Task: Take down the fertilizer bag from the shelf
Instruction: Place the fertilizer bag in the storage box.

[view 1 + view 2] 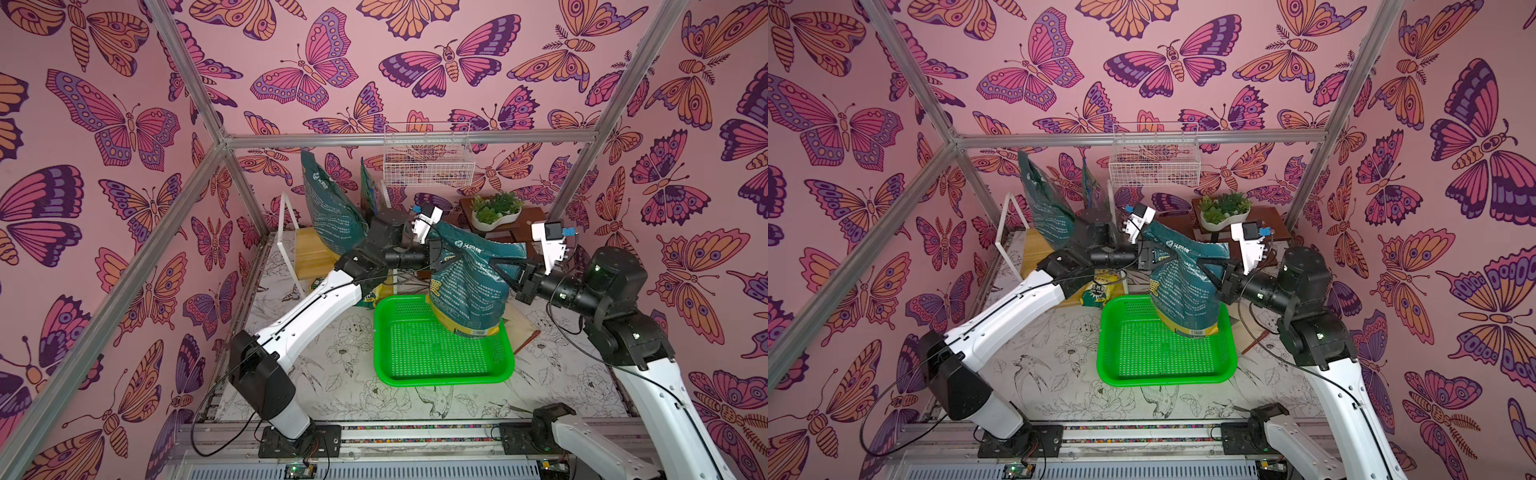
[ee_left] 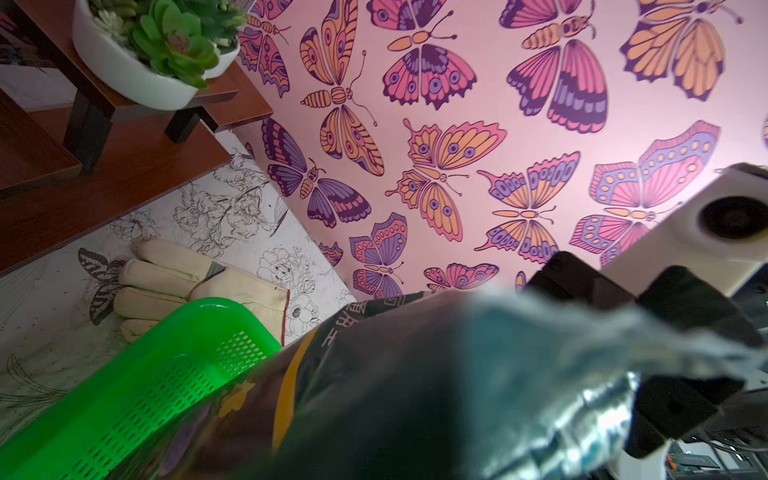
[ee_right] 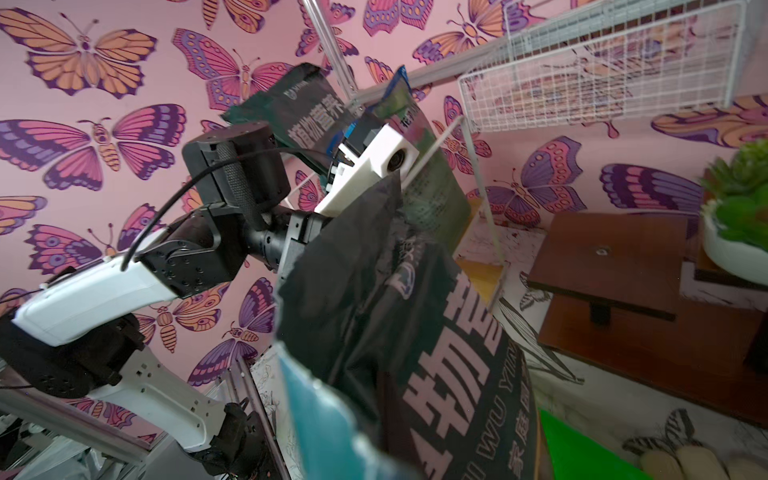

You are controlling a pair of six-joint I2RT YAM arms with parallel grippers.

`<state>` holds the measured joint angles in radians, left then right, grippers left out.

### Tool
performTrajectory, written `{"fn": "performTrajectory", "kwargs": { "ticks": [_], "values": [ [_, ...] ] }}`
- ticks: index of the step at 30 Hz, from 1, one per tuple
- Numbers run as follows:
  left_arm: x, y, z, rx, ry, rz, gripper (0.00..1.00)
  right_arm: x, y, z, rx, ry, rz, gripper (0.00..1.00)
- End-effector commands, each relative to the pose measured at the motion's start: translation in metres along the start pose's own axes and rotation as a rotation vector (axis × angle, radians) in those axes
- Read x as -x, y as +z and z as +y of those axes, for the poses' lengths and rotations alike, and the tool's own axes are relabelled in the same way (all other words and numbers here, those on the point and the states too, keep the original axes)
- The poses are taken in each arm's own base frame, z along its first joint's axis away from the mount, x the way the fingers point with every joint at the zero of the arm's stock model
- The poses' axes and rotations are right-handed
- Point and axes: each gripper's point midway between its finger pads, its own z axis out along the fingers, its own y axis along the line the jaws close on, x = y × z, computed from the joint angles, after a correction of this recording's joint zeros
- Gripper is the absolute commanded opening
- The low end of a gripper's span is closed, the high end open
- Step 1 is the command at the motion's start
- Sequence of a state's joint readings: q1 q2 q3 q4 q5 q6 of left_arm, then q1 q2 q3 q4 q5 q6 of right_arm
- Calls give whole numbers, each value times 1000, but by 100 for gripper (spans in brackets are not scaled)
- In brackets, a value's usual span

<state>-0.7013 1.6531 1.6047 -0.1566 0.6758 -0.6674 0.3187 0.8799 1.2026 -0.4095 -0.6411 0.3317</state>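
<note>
The bag is off the shelf. It hangs upright between the two arms, in front of the shelf and to its right. Its yellow bottom edge is over the far right corner of the green tray; whether it touches the tray cannot be told.

The left end effector is clamped on the bag's upper left corner, and the right end effector is pinched together on its upper right edge. In the left wrist view the crumpled bag fills the foreground; in the right wrist view its printed face does.

A second bag stands on the shelf's upper board, leaning toward the back wall. The tray lies on the flower-printed table. A pale glove lies flat just beside the tray's right side. At the back right a dark stand carries a white planter of green plants. A wire basket hangs on the back wall above, between shelf and stand.
</note>
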Motion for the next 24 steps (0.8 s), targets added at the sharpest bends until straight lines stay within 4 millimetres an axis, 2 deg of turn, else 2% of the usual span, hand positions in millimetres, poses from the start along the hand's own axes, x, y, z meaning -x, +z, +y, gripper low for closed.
{"fn": "performTrajectory", "kwargs": {
  "ticks": [1,10,17,24],
  "values": [
    [25,15,-21,-43,146,-96,0,-4,-7,2,-35,3,-26,0],
    [16,53,11,-9,129,-52,0,-28,-4,-17,-97,95,-105,0],
    [12,72,19,-29,96,-17,0,-44,7,-9,-52,125,-77,0],
    [4,88,20,-63,66,23,0,-56,5,-9,-114,69,-61,0]
  ]
}}
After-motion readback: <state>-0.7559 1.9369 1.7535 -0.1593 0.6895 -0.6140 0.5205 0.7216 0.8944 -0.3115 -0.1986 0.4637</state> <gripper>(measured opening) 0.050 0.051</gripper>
